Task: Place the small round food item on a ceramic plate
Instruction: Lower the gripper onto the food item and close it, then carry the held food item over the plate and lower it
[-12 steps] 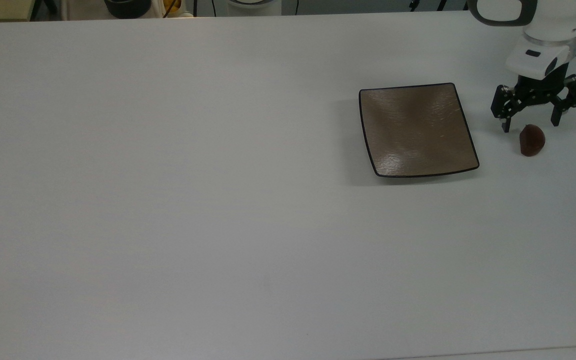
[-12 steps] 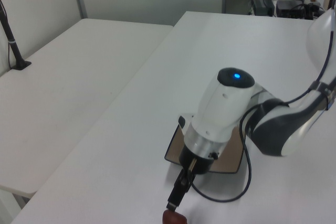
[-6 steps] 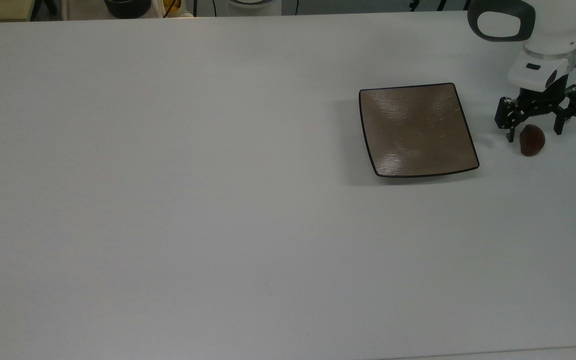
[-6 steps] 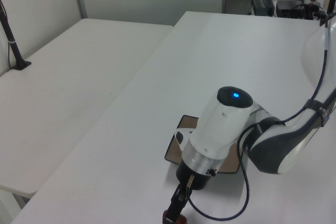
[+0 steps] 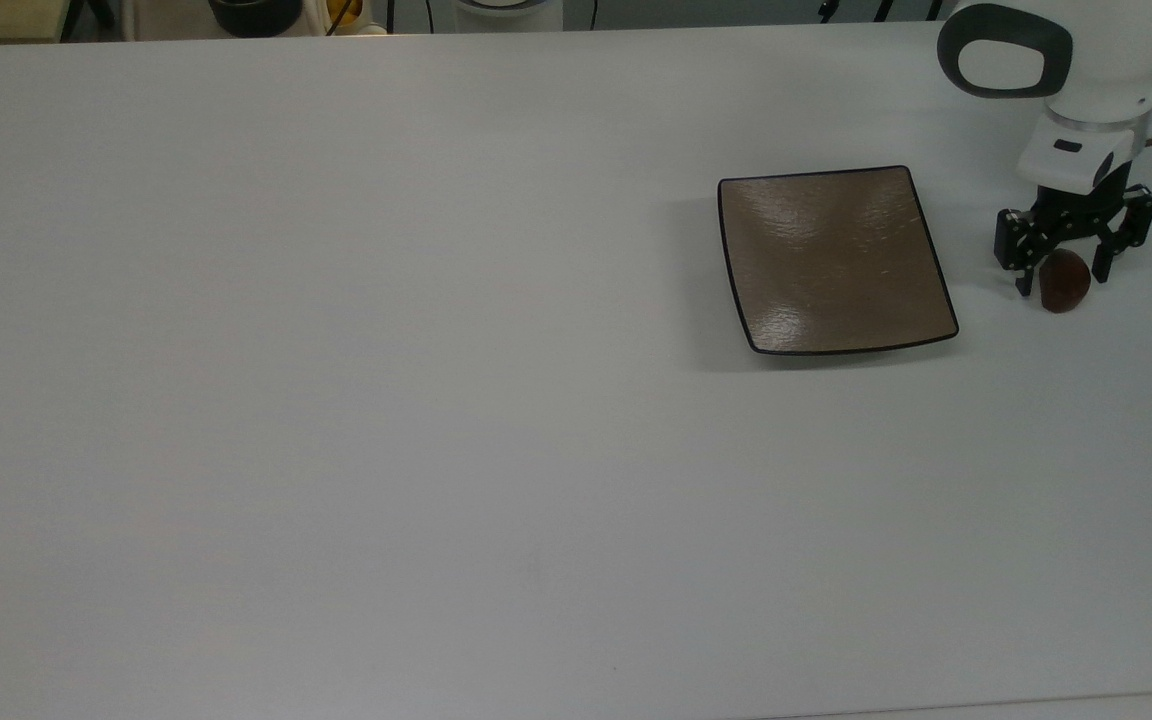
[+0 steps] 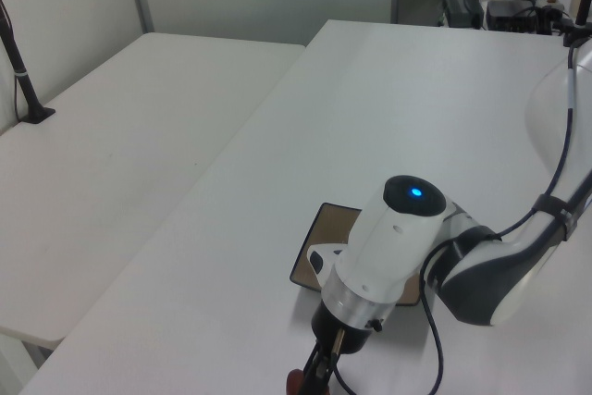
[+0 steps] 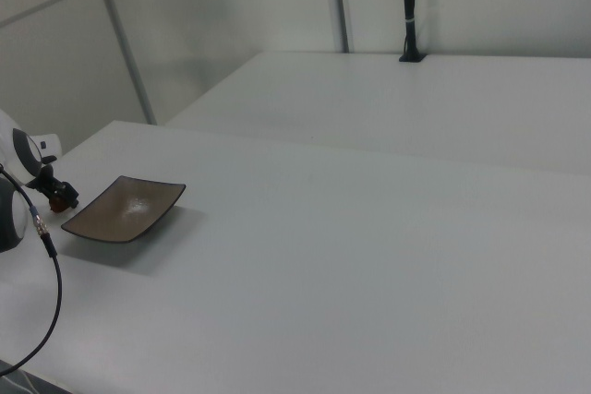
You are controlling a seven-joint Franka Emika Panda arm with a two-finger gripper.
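The gripper has descended from above and behind the small round food item until its spread fingers straddle it. In the left view the arm's white wrist housing has dropped lower, uncovering more of the ceramic plate.

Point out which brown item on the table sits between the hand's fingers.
The small dark reddish-brown food lump, between the open hand. The tan square plate lies apart, empty.

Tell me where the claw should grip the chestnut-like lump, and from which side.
Grip the small round food item across its rounded flanks, from straight above. It lies low on the table, apart from the ceramic plate, and the open claw already straddles it.
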